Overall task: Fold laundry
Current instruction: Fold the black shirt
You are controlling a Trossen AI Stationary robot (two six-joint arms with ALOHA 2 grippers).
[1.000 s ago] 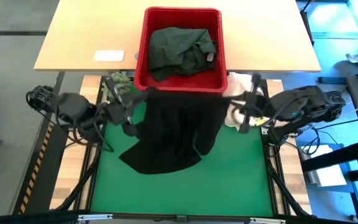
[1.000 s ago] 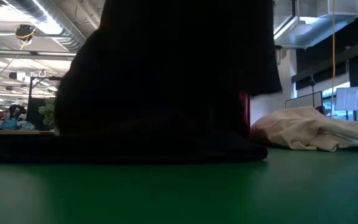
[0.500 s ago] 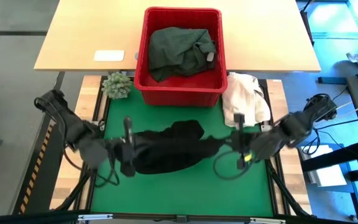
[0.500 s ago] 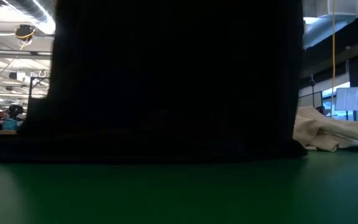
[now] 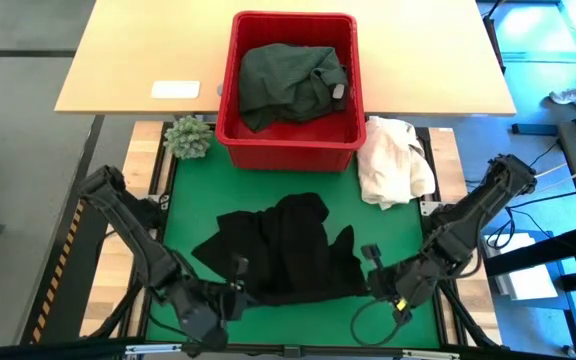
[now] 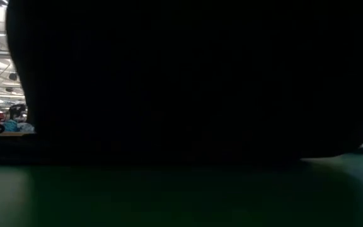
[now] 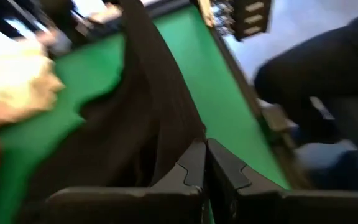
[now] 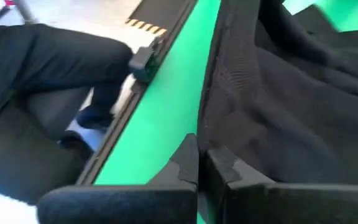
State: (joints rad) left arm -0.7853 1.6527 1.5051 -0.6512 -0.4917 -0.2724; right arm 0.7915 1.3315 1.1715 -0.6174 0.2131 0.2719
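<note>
My left pincer sits low at the near edge of the green mat, its two fingers pressed together with the near hem of the black garment pinched between them; from my left wrist the cloth runs taut away from the closed fingertips across the mat. My right pincer is down at the other near corner of the same garment, also clenched on its edge, and from that wrist the dark fabric lies bunched beside my closed fingers. The garment is spread in loose folds over the middle of the mat between my two arms. Another piece of laundry, the dark green garment, lies crumpled inside the red basket on the wooden table beyond. A cream-white cloth heap rests just beside the basket.
</note>
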